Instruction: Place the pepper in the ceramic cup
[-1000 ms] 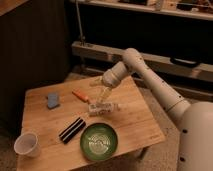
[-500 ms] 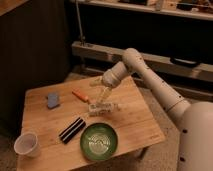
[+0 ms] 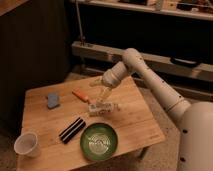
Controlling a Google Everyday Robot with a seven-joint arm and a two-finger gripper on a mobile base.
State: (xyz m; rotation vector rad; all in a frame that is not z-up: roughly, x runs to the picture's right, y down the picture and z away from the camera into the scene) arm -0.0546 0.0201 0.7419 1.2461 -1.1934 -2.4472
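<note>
The pepper [image 3: 79, 94] is a slim orange-red tapered piece lying on the wooden table [image 3: 135, 117], left of the arm. The ceramic cup [image 3: 26, 144] is a small white round cup standing at the table's front left corner. My gripper [image 3: 101, 97] hangs down from the white arm over the middle of the table, just right of the pepper and above a pale labelled bottle lying on its side. It holds nothing that I can see.
A green bowl [image 3: 99, 140] stands at the front middle. A black flat bar [image 3: 72, 129] lies left of it. A blue-grey sponge [image 3: 52, 100] lies at the back left. Shelving and a metal rail stand behind the table.
</note>
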